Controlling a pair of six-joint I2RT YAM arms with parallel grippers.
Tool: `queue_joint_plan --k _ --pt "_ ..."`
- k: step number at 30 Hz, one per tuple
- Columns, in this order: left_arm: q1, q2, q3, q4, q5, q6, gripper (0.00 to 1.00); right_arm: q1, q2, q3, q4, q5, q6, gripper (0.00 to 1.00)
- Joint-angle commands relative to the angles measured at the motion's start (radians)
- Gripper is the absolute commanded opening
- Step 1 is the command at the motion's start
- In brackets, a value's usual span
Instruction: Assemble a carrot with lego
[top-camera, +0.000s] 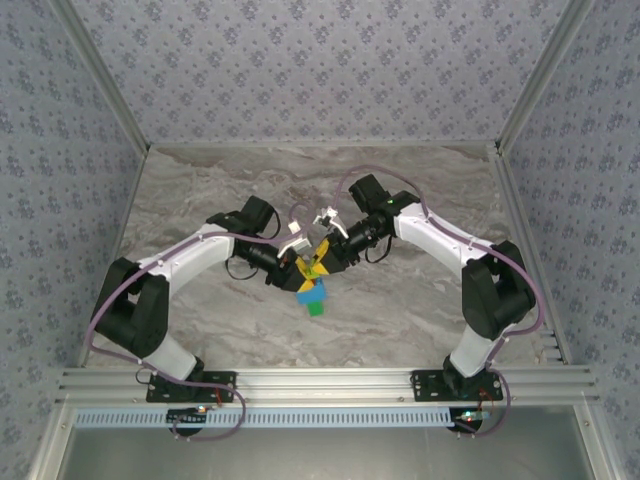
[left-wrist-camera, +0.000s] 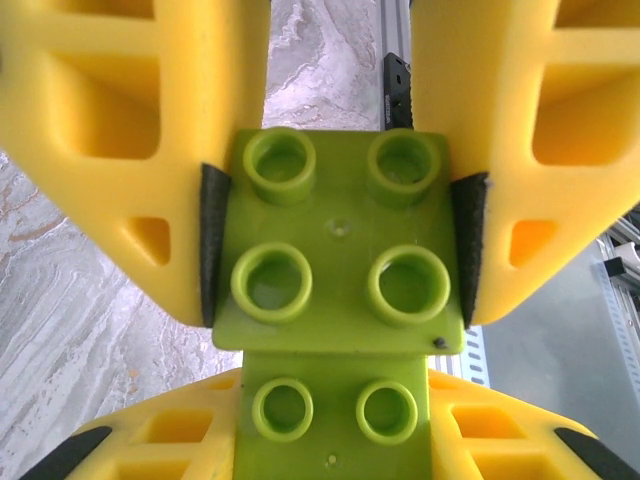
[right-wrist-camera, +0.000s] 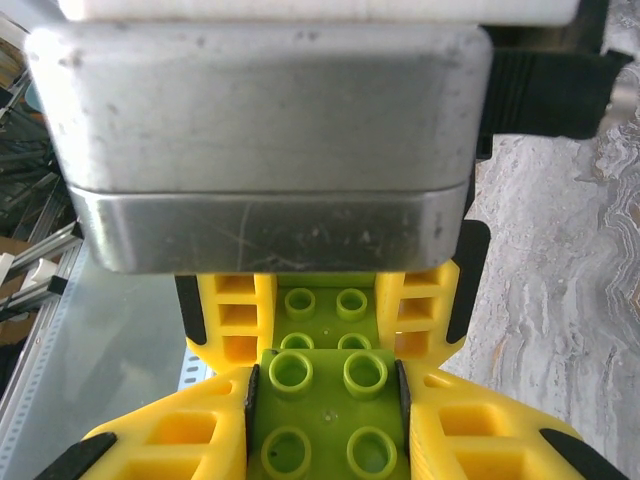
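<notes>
The two grippers meet over the middle of the table. My left gripper (top-camera: 299, 264) (left-wrist-camera: 335, 392) is shut on a lime-green brick (left-wrist-camera: 335, 425) (right-wrist-camera: 325, 318). My right gripper (top-camera: 329, 256) (right-wrist-camera: 325, 382) is shut on a second lime-green brick (right-wrist-camera: 328, 405) (left-wrist-camera: 340, 250) with four studs showing. The right-held brick lies on top of the left-held one, overlapping part of it, studs facing the cameras. Just toward the near side of the grippers sit a blue brick (top-camera: 312, 292), a dark green brick (top-camera: 315, 309) and a bit of red (top-camera: 300, 283). Whether these rest on the table or hang from the held bricks is unclear.
The marble table (top-camera: 200, 190) is walled with patterned panels at the back and both sides. An aluminium rail (top-camera: 320, 380) carrying the arm bases runs along the near edge. Cables loop over both forearms.
</notes>
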Motion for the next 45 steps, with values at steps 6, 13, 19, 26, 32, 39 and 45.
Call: queue_joint_plan --k 6,13,19,26,32,39,45 --pt "0.025 -0.036 0.030 0.064 0.068 -0.013 0.07 0.005 0.014 -0.008 -0.168 0.057 -0.028 0.20" --pt "0.025 -0.032 0.033 0.063 0.062 -0.014 0.07 0.023 0.023 0.031 -0.194 0.092 -0.025 0.25" --pt "0.025 -0.028 0.033 0.063 0.059 -0.016 0.07 0.032 0.033 0.043 -0.197 0.094 -0.025 0.38" --pt "0.025 -0.021 0.031 0.071 0.040 -0.024 0.07 0.033 0.013 0.061 -0.197 0.090 -0.025 0.74" --pt "0.026 -0.020 0.015 0.123 -0.026 -0.064 0.08 0.010 -0.081 0.001 -0.065 0.154 0.063 1.00" --pt "0.025 -0.042 -0.041 0.273 -0.248 -0.162 0.10 -0.086 -0.324 -0.175 0.220 0.449 0.246 1.00" --pt "-0.001 -0.069 -0.059 0.345 -0.514 -0.163 0.10 -0.125 -0.488 -0.255 0.298 0.605 0.333 1.00"
